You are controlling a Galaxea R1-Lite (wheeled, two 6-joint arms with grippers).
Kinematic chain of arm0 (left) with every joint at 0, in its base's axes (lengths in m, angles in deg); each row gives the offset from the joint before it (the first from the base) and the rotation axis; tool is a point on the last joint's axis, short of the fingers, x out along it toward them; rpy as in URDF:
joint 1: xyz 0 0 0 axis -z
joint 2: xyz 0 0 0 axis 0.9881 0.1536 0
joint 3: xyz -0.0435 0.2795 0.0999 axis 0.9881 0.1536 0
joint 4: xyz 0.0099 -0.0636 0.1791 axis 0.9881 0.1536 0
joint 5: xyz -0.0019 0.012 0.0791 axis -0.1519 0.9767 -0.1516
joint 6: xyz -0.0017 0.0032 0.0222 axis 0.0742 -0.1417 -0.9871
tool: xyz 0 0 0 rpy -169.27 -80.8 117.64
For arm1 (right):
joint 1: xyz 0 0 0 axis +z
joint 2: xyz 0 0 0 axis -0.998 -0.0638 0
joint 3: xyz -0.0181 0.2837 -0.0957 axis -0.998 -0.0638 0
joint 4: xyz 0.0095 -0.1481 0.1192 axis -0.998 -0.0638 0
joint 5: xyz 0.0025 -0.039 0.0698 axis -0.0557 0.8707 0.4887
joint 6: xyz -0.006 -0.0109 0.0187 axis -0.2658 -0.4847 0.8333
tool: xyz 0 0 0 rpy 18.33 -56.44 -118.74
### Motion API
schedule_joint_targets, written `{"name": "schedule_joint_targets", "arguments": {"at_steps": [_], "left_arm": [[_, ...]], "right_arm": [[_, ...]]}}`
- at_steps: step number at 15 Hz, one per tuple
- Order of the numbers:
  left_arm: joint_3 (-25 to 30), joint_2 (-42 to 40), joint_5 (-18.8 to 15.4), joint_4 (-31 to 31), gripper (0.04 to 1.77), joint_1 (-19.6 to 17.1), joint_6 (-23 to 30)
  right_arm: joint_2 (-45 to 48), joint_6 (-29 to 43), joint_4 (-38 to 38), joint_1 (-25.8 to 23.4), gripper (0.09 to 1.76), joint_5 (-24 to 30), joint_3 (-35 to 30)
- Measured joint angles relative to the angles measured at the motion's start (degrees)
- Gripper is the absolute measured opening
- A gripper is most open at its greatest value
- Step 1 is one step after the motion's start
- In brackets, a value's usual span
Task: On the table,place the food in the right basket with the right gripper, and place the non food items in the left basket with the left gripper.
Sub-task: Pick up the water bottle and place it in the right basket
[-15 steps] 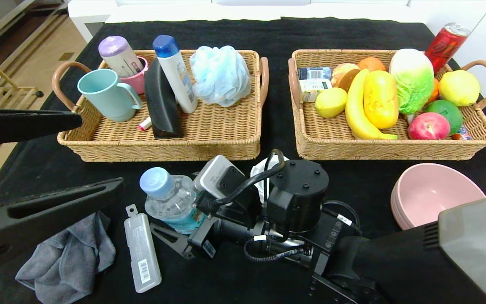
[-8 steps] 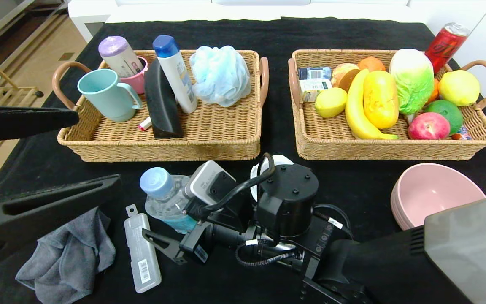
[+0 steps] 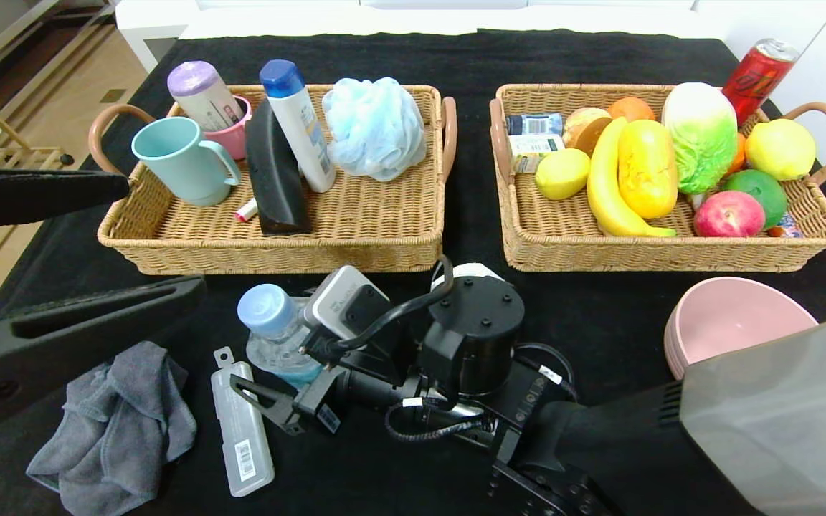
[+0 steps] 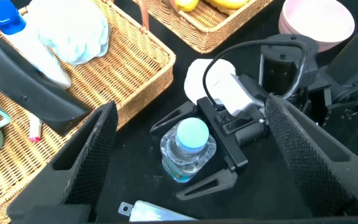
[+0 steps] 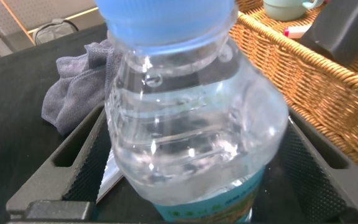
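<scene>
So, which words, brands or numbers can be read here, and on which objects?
None can be read for certain.
Red drinks can: white script, blurred.
White flat plastic case: barcode label, too small.
White bottle with blue cap: print too small.
Grey wrist camera: faint lettering, illegible.

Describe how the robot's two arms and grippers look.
Both are matte black. The left gripper has long, flat, tapering fingers with textured inner pads. The right gripper carries a white-and-grey wrist camera box, looped black cables with white tags, a round black joint housing, and a grey forearm cover.
</scene>
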Motion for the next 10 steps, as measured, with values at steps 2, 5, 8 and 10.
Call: {"name": "schedule_joint_targets", "arguments": {"at_steps": [2, 5, 8, 10], "left_arm": [[0.0, 0.0, 0.0, 0.0, 1.72, 0.0, 0.0], [0.0, 0.0, -0.1, 0.0, 1.72, 0.0, 0.0], [0.0, -0.1, -0.1, 0.0, 1.72, 0.0, 0.0], [0.0, -0.1, -0.1, 0.0, 1.72, 0.0, 0.0]], "right_arm": [[-0.2, 0.1, 0.0, 0.0, 1.71, 0.0, 0.1], [-0.2, 0.2, 0.4, 0.1, 1.19, 0.0, 0.2], [-0.3, 0.2, 0.5, 0.2, 0.97, -0.1, 0.2], [-0.3, 0.3, 0.5, 0.2, 0.93, 0.0, 0.2]]}}
